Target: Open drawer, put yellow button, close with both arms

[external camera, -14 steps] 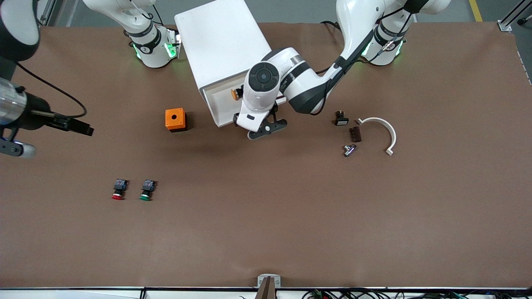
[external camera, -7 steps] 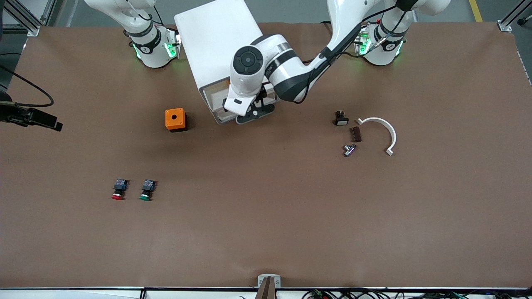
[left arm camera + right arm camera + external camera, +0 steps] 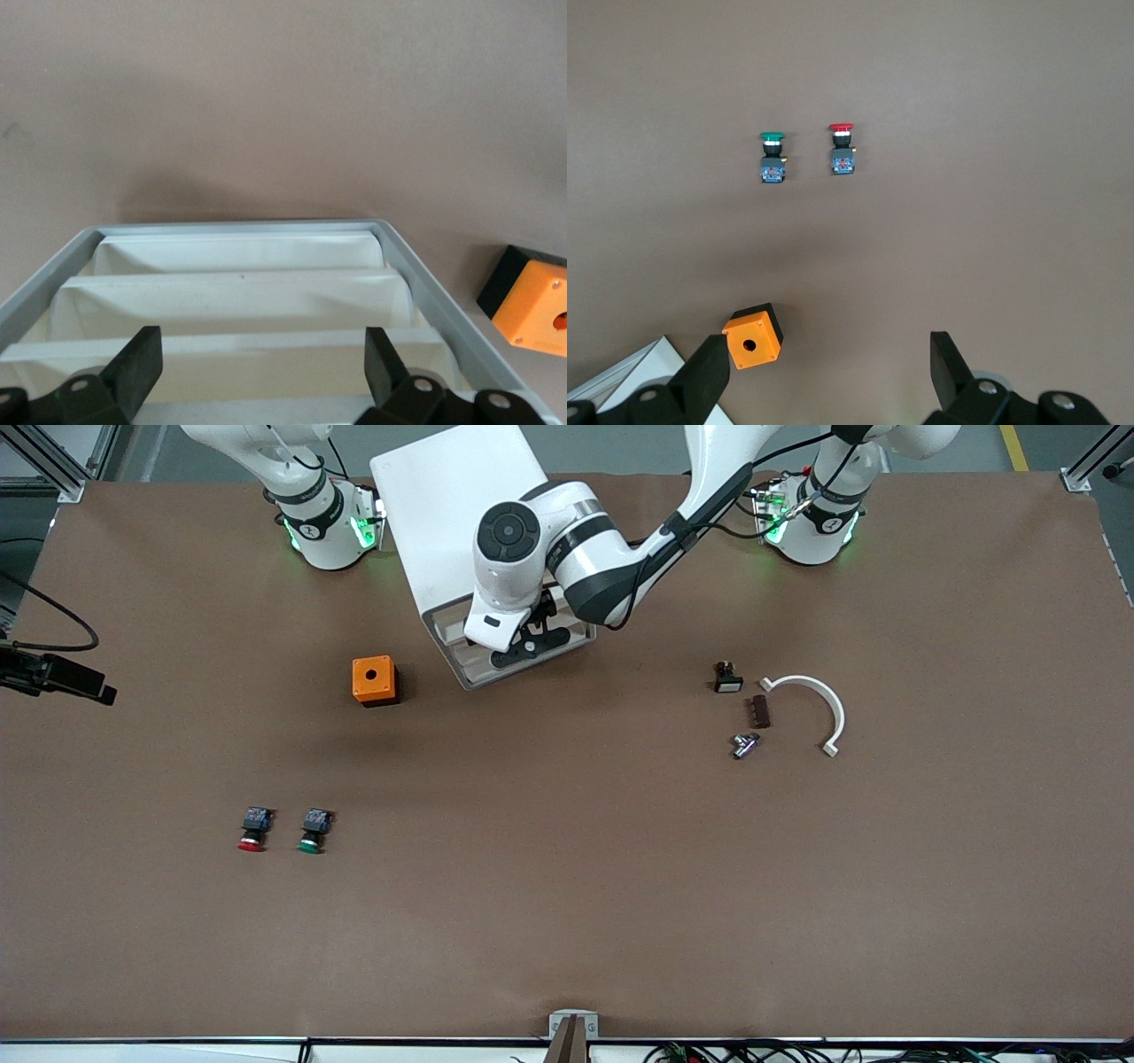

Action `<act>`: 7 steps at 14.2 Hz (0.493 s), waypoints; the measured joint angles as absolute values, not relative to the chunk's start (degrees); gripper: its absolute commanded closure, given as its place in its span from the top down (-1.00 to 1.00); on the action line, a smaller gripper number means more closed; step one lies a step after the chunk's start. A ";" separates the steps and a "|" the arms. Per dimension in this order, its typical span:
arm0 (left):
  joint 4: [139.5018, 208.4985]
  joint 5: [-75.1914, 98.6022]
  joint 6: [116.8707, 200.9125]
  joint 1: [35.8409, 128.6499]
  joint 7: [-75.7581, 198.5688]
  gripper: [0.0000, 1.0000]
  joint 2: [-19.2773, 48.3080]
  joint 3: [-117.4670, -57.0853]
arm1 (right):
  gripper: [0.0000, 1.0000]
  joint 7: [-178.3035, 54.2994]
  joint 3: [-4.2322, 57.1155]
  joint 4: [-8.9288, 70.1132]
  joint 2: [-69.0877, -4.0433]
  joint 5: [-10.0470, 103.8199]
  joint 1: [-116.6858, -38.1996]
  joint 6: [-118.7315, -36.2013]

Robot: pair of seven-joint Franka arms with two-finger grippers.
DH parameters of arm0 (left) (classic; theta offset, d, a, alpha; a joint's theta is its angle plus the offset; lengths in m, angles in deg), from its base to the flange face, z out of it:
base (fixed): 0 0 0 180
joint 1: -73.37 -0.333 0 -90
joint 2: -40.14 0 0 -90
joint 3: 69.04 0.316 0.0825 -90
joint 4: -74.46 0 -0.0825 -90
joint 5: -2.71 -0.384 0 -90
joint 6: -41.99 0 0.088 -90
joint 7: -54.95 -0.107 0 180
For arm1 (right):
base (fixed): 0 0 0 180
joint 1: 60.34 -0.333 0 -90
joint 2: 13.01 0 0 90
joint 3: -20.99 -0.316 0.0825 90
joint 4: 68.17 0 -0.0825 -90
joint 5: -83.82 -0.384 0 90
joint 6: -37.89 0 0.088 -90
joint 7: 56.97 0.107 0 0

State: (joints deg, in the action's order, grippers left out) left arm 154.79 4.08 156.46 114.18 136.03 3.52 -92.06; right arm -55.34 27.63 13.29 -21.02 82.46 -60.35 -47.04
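Brown matte table [image 3: 567,921]; grey floor [image 3: 638,447] along top; even overhead light.

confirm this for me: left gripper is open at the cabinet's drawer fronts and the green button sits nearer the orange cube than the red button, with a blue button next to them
No blue button is there. The front view shows only the red button and green button together; the rest holds: left gripper open at the cabinet, orange cube.

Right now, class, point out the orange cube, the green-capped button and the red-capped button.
orange cube [image 3: 373,678]: front view, top face beside its hole.
green-capped button [image 3: 772,138]: right wrist view, green cap.
red-capped button [image 3: 841,129]: right wrist view, red cap.
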 measured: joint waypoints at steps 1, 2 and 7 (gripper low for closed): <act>154.79 4.23 156.46 114.51 136.24 1.00 3.52 -92.06 | 1.00 -55.33 27.50 13.07 -20.96 82.48 -60.35 -47.04; 154.81 4.61 156.46 114.74 136.28 1.00 3.52 -92.06 | 1.00 -55.33 27.37 12.95 -20.92 82.48 -60.35 -47.04; 154.93 6.22 156.60 115.43 136.38 1.00 3.52 -91.99 | 1.00 -55.31 27.24 12.75 -20.92 82.48 -60.35 -47.04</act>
State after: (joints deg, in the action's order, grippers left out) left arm 154.93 6.22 156.60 115.43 136.38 3.52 -91.99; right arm -55.31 27.24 12.75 -20.92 82.48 -60.35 -47.04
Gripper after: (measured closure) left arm 0.000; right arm 0.000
